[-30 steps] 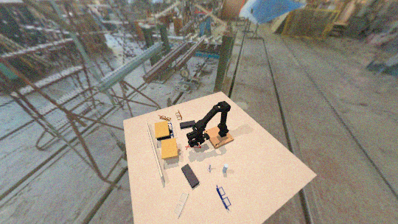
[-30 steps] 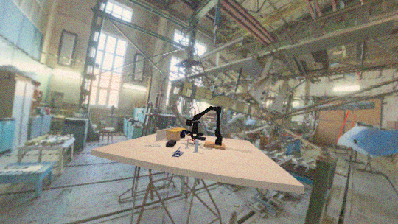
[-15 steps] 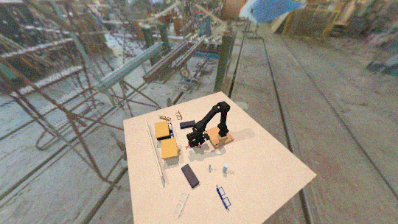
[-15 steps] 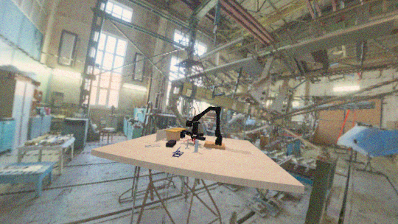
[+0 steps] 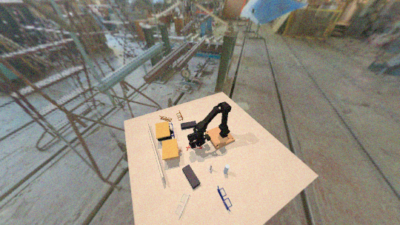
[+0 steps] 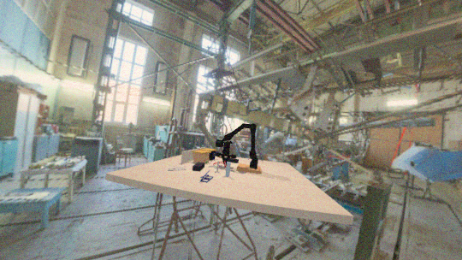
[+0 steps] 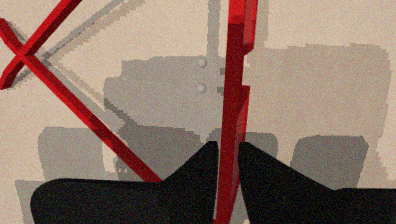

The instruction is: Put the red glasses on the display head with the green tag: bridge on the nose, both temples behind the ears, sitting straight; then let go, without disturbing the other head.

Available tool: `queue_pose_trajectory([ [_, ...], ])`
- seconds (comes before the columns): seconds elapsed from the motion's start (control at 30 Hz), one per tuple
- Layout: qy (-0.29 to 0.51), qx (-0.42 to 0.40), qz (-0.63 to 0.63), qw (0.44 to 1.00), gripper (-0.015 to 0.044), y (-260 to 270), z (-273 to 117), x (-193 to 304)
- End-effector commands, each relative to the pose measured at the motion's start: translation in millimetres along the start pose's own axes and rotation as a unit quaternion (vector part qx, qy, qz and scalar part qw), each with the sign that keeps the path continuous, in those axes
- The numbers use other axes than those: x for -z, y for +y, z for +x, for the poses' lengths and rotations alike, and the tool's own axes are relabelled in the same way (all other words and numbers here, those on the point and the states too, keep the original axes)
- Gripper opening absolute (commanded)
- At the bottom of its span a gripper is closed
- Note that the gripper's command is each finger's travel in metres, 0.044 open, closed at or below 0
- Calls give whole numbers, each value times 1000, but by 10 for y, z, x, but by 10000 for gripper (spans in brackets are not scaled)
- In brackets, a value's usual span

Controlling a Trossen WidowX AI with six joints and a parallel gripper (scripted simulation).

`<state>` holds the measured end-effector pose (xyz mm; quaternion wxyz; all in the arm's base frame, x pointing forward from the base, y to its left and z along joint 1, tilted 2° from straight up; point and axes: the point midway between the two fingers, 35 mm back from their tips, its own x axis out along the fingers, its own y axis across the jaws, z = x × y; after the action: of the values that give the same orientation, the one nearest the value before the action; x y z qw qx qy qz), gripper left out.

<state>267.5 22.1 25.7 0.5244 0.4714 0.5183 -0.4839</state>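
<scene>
The red glasses [image 7: 233, 65] [image 5: 188, 148] lie low over the table under the arm; in the wrist view their front runs upright, seen edge-on, and the crossed temples reach left. My gripper [image 7: 227, 150] has one black finger on each side of the front near its lower end, with almost no gap, and looks shut on it. Two yellow-topped blocks, the nearer block [image 5: 170, 149] and the farther block [image 5: 163, 129], appear to be the display heads. Dark blue glasses [image 5: 171, 129] show at the farther one's right side. No green tag can be made out; the faces are hidden.
Dark boxes [image 5: 191, 177] [image 5: 188, 125] lie either side of the blocks. A pale rail [image 5: 155, 152] runs behind them. Blue glasses [image 5: 224, 200] [image 6: 206, 177], pale glasses [image 5: 183, 206] and brown glasses [image 5: 179, 115] lie about. A small pale cylinder [image 5: 227, 170] [image 6: 228, 170] stands near a tiny item [image 5: 211, 169].
</scene>
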Motion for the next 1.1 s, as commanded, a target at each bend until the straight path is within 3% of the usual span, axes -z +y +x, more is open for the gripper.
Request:
queue_pose_trajectory([
  [0.0, 0, 0, 0, 1000, 27, -3, -1, 0],
  [0.37, 0, 0, 0, 1000, 0, 8, -53, 0],
  [1.07, -3, -1, -2, 1000, 0, 37, -1021, -4],
])
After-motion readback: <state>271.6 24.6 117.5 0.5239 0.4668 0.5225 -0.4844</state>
